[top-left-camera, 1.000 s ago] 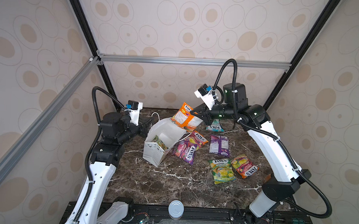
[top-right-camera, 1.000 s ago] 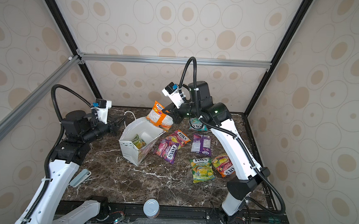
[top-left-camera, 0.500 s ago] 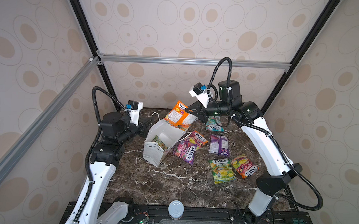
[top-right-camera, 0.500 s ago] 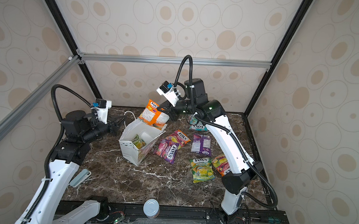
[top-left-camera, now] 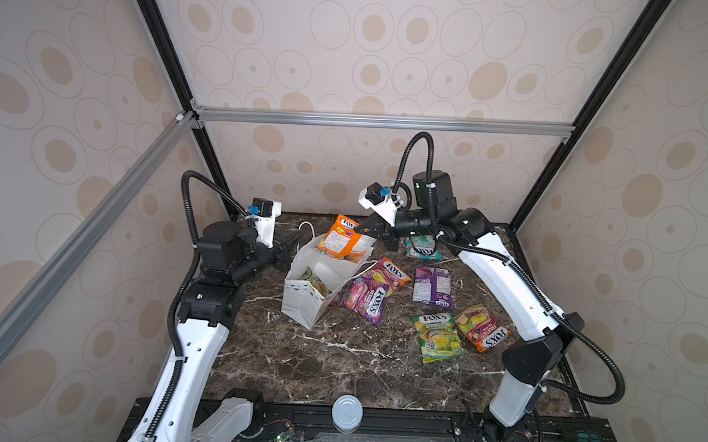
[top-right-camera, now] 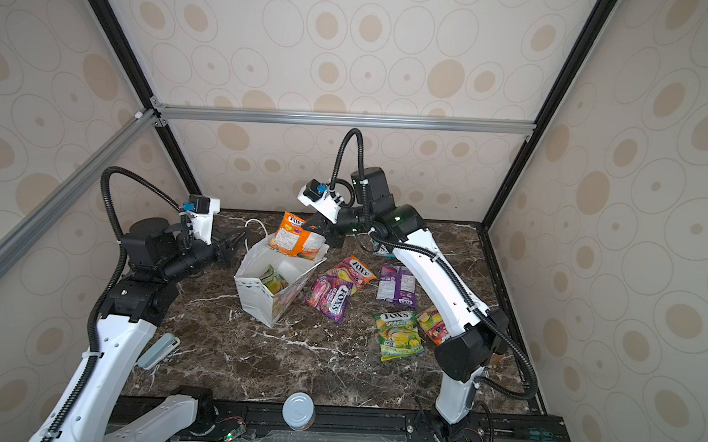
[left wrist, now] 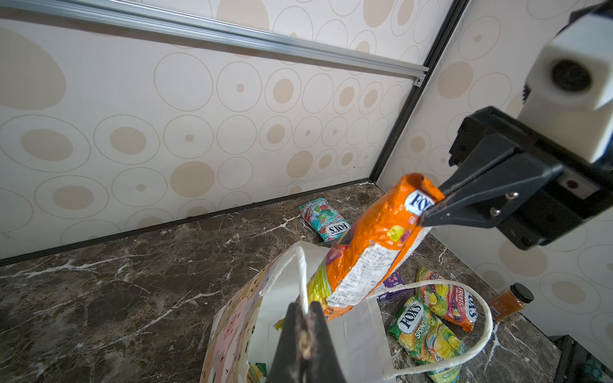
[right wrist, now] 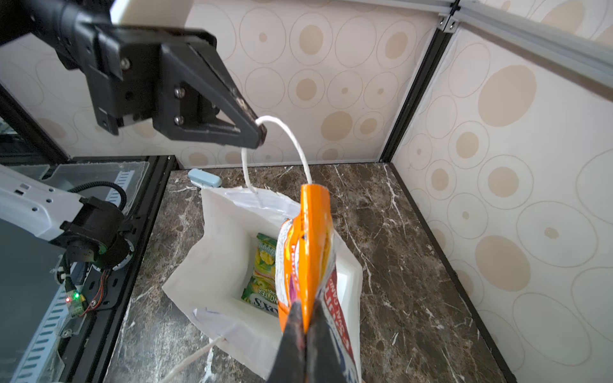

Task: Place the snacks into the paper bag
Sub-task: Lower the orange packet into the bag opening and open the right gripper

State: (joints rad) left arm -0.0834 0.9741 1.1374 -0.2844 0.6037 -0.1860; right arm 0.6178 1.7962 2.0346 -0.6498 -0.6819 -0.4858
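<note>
The right gripper [right wrist: 305,318] is clamped on the upper end of the orange FOX'S packet [top-left-camera: 343,243], which hangs over the open paper bag [top-left-camera: 300,306]. At the bag's 10 o'clock, the left gripper [right wrist: 259,132] pinches its cord handle [right wrist: 295,142]. Other packets [top-left-camera: 367,299] lie at its 3 o'clock.

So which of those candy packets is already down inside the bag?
The yellow-green packet lying on the floor of the paper bag. The orange packet hangs over the opening; the others lie outside on the table.
</note>
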